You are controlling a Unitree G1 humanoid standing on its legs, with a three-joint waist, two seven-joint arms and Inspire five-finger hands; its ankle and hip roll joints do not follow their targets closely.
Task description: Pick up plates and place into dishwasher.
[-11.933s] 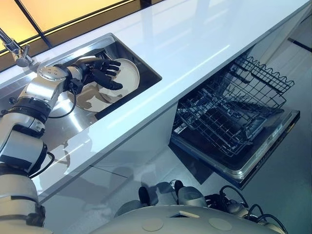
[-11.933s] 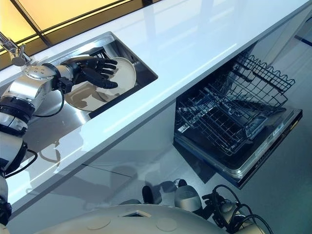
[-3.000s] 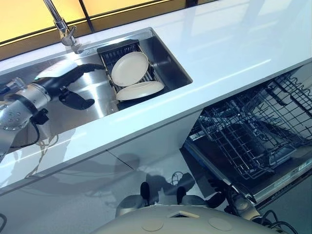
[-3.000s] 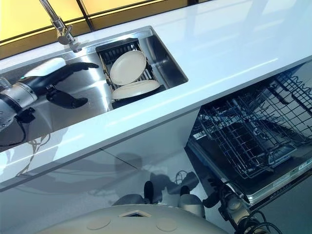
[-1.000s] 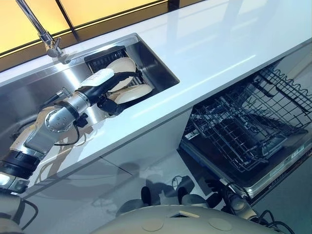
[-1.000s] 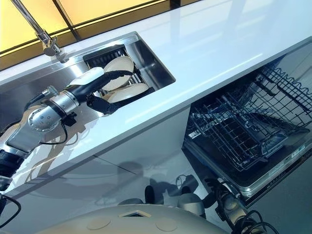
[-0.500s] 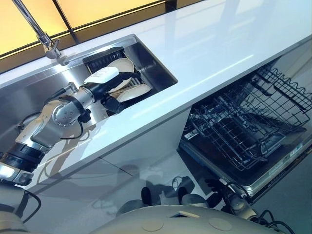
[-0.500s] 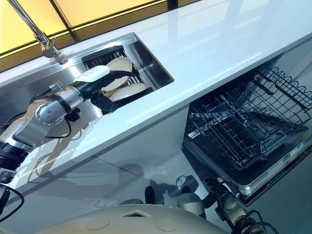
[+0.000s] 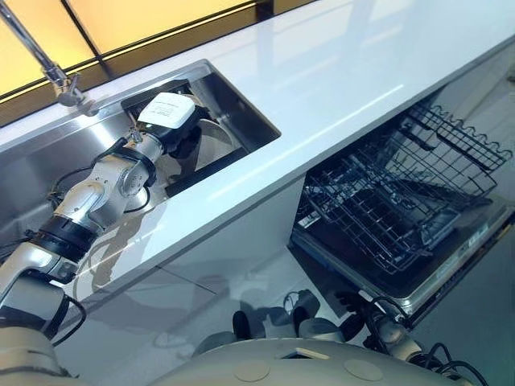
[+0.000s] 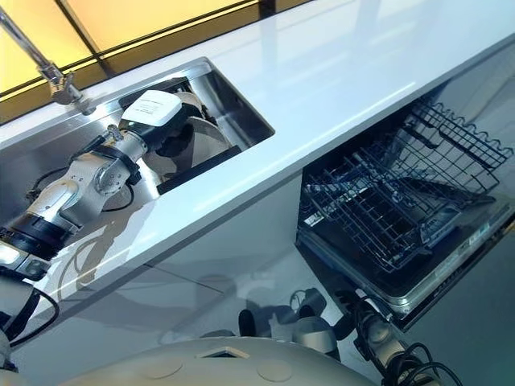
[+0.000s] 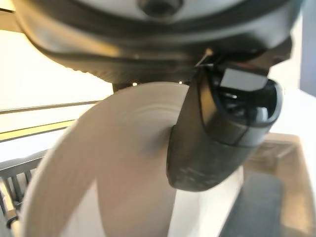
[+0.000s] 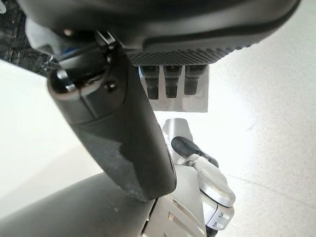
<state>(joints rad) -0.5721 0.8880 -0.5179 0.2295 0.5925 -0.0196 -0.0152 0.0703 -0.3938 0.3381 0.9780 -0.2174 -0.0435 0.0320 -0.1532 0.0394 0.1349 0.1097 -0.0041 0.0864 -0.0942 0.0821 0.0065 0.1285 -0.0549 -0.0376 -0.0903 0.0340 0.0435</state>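
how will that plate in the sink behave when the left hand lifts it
The plate looks rigid, so it should not flex. Its smooth face under the thumb of the left hand may slip. It looks ceramic, so knocking the sink wall could chip it.

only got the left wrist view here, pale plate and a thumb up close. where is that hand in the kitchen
Observer: The left hand is down in the sink, at the end nearest the dishwasher, and the plate stands tilted on edge beside it.
Operator: is the dishwasher open
Observer: Yes. Its lower rack is pulled out below the countertop, to the robot's right, and I see no plates in it.
Operator: and the right hand
Observer: The right hand hangs low over the pale floor with nothing in it.
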